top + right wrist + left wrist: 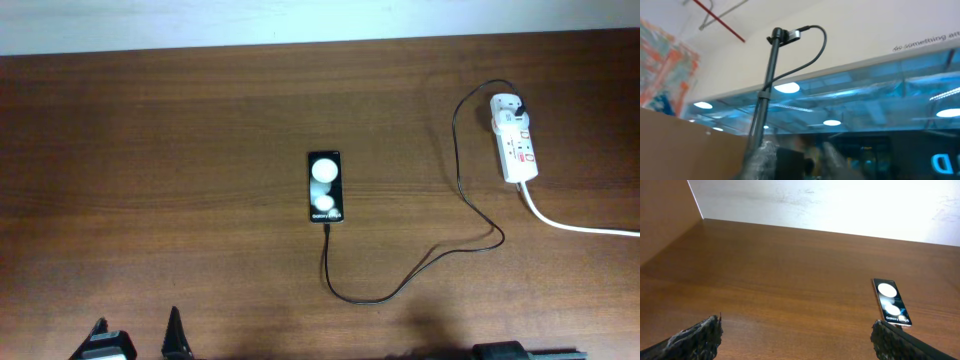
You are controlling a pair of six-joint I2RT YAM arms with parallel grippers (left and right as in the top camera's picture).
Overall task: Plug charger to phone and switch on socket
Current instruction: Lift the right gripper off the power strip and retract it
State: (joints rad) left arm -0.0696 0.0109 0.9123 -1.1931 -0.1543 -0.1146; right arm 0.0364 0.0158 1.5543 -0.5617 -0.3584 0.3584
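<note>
Black ribbed fingers (695, 339) of the left gripper (796, 330) stand spread wide apart at the near edge of the wooden table (150, 150), holding nothing. Seen from above, that gripper (138, 337) sits at the near left. The right arm (500, 352) shows only as a dark bar at the near right.

The right gripper is slightly parted. Its wrist camera points upward, and blurred grey and dark shapes show at the bottom of that view.

Just beyond the near edge the charger cable (370, 299) makes a loop. One end rises to meet the near short edge of the phone (325, 187). Whether the tip is seated there is too small to tell.

The phone lies flat and face up near the table's middle. It bears two white round blobs and white lettering that begins "Galaxy" (891, 318); the rest is too fine to read. In the left wrist view the phone (891, 308) lies beyond the right-hand finger.

From the loop the cable runs right and away, then curves up to a black plug (522, 104) at the far end of the white power strip (515, 140), far right. Red marks dot the strip's face; their setting cannot be told. Its thick white cord (590, 229) trails off to the right.

The right wrist view shows a camera pole (765, 100) with a looping cable. Behind it are a wall slogan (925, 41) reading "do something…", which is cut off, glowing ceiling lights (787, 88) and a large letter "D" (940, 162).
</note>
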